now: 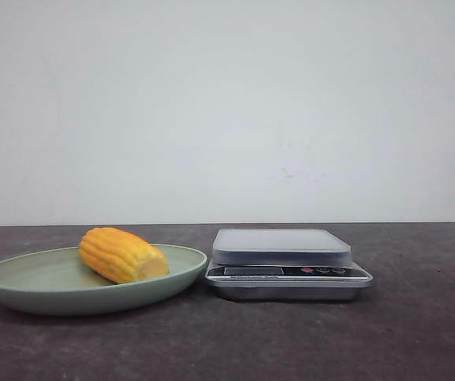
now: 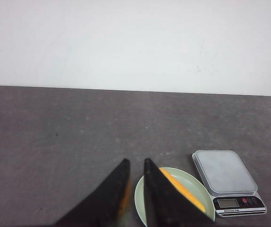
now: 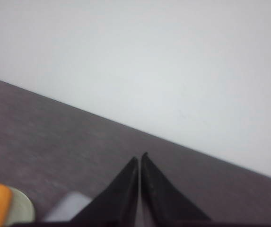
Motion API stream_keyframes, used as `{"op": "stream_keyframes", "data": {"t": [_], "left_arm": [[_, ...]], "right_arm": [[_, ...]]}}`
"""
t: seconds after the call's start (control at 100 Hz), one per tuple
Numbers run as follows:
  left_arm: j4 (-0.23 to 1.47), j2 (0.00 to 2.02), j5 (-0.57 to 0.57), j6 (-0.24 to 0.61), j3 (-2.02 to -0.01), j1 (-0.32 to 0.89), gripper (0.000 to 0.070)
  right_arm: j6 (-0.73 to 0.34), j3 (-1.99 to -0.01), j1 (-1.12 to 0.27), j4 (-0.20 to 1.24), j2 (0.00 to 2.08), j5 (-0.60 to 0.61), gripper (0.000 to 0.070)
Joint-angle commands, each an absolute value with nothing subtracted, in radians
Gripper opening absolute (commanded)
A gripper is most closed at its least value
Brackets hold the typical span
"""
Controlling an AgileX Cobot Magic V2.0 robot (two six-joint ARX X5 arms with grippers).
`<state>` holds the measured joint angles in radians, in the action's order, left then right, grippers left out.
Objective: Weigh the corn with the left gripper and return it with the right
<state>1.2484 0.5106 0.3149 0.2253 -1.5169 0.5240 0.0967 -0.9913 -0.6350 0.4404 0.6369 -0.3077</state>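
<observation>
The stubby yellow-orange ribbed corn cob lies on its side in the shallow pale-green plate, just beside the silver digital kitchen scale, whose platform is bare. The black left gripper hangs above, fingers nearly together, holding nothing. The black right gripper is closed and empty. The corn is judged rigid, light and prone to roll; grasping across its ribbed middle is advised.

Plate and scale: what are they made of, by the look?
Plate: pale green, matte, smooth with a soft even sheen; looks like plastic or melamine, though glazed ceramic can't be ruled out. Scale: shiny silver body with bright reflections, likely metal or metal-look plastic; its grey weighing platform looks matte or brushed.
</observation>
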Motion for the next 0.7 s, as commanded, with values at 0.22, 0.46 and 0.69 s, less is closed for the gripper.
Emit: {"op": "stream_keyframes", "data": {"t": [0.22,0.46,0.69], "left_arm": [[1.240,0.517,0.315,0.229,-1.536,0.529,0.0004],[1.240,0.517,0.315,0.229,-1.536,0.529,0.0004],[1.240,0.517,0.314,0.229,-1.536,0.529,0.0004]], "right_arm": [[0.063,-0.561,-0.341,0.227,0.431,-0.130,0.0000],[-0.092,-0.144,-0.216,0.106,0.099,0.033,0.0000],[-0.107,-0.021,-0.154,0.136,0.004,0.060,0.0000]]}}
